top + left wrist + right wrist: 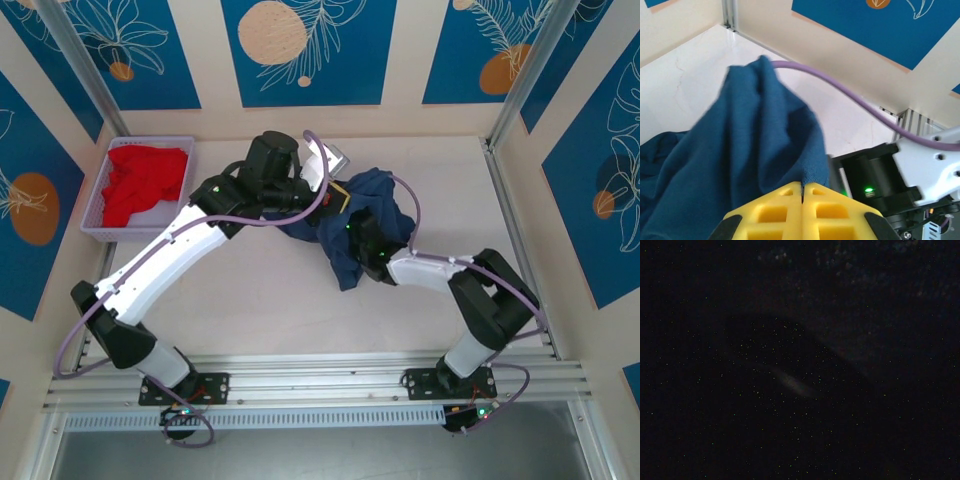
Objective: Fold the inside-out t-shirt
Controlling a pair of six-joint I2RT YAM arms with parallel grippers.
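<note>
The inside-out t-shirt [385, 195] is a bunched navy heap at the middle back of the table, with a flap hanging toward the front. My left gripper [341, 192] reaches in from the left. In the left wrist view its yellow fingers [775, 215] are shut on an edge of the t-shirt [755, 145], which rises lifted ahead of them. My right arm's wrist [375, 245] pushes into the cloth from the right. Its fingers are buried in the shirt, and the right wrist view is dark under fabric.
A lilac basket [110, 160] holding a red garment [145, 180] stands at the back left. Metal frame posts rise at both back corners. A purple cable [840, 92] arcs over the shirt, and the right arm's black wrist [875, 175] sits close to my left fingers.
</note>
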